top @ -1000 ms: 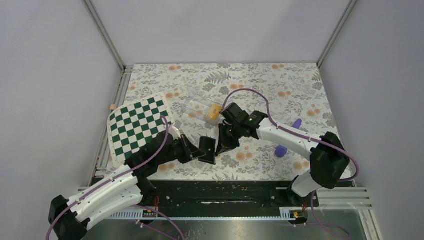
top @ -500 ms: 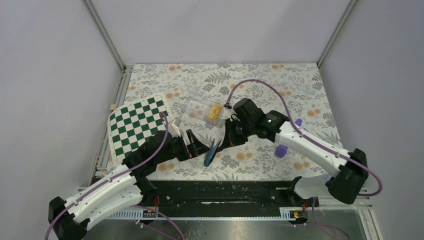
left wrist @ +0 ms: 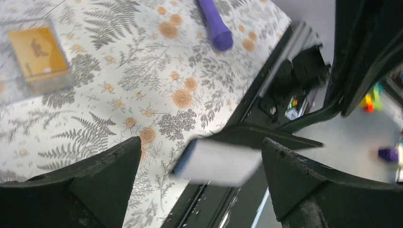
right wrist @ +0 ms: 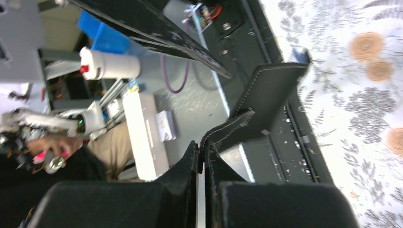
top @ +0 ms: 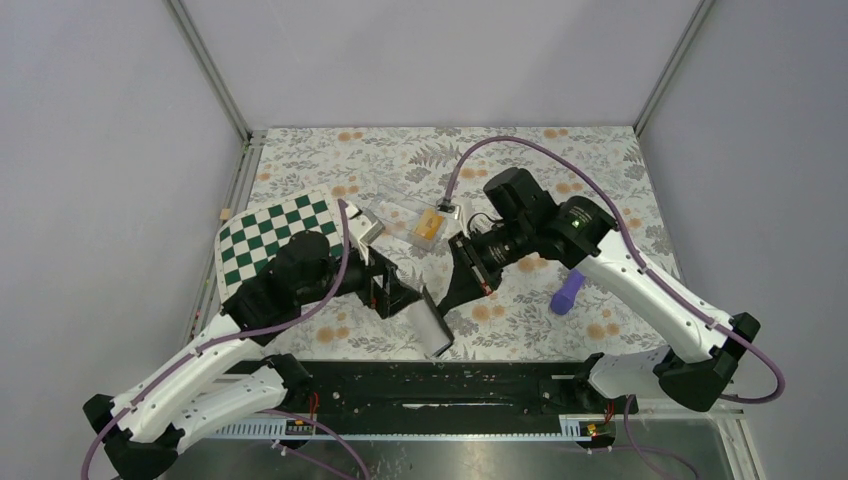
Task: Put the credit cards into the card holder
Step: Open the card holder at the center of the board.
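Cloth with a print of ferns and orange flowers covers the table (top: 600,170), and on its left part lies a green and white checkered board (top: 275,245). Near the front edge, between the two arms, hangs the small black folding card holder (top: 432,325). It is opened, so one pale blue-grey inner panel shows from above, and it seems to be lifted off the cloth. The right gripper (right wrist: 202,152) is pinched narrow on a stitched black edge of it, and a black flap stands out beyond the fingers. The left gripper (left wrist: 200,145) is spread wide. The pale panel, which is blurred, lies in the gap between its fingers, but I see no contact with either one. Behind the grippers stands a clear plastic rectangular box (top: 390,212), and the orange-yellow rectangular credit cards (top: 430,222) lie inside it at its right end, well apart from the card holder. A purple cylinder (top: 566,292) lies to the right of the right gripper. In my judgement the task is at an early stage: the holder is picked up and opened, but no card is visible in any pocket. Taking the cards out of the box and sliding them into the pockets is not yet done.
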### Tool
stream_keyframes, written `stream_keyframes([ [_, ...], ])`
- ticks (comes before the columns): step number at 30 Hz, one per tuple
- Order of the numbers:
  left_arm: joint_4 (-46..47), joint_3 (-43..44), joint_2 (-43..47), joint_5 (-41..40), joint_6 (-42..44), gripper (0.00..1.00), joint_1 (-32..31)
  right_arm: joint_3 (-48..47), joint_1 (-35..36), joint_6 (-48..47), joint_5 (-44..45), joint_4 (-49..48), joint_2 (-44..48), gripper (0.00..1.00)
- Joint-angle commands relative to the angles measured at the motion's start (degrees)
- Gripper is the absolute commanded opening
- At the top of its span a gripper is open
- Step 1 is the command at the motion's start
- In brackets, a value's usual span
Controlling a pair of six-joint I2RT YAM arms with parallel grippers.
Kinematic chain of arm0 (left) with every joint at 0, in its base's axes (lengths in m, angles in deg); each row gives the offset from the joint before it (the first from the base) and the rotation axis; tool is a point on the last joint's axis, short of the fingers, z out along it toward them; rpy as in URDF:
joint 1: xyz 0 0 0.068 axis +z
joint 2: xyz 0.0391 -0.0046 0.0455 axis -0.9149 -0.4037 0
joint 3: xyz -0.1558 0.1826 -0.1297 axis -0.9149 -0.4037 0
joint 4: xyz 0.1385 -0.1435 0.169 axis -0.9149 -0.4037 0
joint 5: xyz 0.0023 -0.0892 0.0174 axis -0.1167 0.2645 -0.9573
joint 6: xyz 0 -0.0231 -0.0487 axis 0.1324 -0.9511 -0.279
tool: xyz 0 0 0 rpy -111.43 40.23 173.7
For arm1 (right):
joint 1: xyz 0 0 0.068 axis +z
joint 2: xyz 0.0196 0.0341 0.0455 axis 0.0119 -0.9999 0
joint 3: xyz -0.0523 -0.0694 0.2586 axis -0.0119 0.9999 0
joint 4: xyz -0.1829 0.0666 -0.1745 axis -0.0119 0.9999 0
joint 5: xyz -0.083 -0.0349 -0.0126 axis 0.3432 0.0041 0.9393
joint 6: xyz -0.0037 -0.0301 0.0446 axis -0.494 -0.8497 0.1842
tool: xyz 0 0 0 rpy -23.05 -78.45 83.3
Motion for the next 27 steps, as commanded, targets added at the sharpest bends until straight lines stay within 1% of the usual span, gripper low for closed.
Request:
stream_keyframes([
  [1,-0.51,2.06,-0.26,14.69,16.73,0.96,0.34,-5.54,-0.12,-4.52,-14.63,6.48,-1.82,0.0],
  [5,3.69,0.22,-0.02,24.84,21.83,0.96,0.47,-7.9,-0.11,-3.74,-17.84,6.57,-1.8,0.0],
  [7,8.21,-1.59,-0.2,30.68,21.64,0.96,0.45,-8.58,-0.09,-3.1,-18.82,6.37,-1.8,0.0],
  [8,11.19,-2.5,-0.46,33.2,21.05,0.95,0.47,-8.71,-0.11,-2.79,-19.3,6.31,-1.79,0.0],
  [10,18.37,-4.19,-1.16,37.9,16.43,0.95,0.47,-8.62,-0.11,-2.57,-19.44,6.2,-1.74,0.0],
  [13,24.94,-4.99,-3.31,42.62,11.37,0.93,0.37,-7.85,-0.11,-2.35,-19.1,6.21,-1.62,0.0],
  [14,27.27,-5.09,-4.11,43.85,9.31,0.91,0.35,-7.45,-0.11,-2.12,-19.04,5.9,-1.57,0.0],
  [17,34.19,-5.73,-6.13,46.31,2.35,0.83,0.35,-6.4,-0.11,-1.2,-18.2,4.5,-1.26,0.0],
  [20,36.86,-6.44,-6.78,45.99,-0.68,0.81,0.3,-5.66,-0.13,-0.45,-17.67,2.95,-0.81,0.0],
  [23,36.97,-7.77,-5.28,44.13,0.46,0.83,0.25,-5.74,-0.12,-0.22,-17.74,2.71,-1.17,0.0],
  [27,36.67,-9.73,-1.68,40.3,2.99,0.93,-0.3,-5.66,-0.11,-0.14,-18.12,2.59,-1.5,0.0],
])
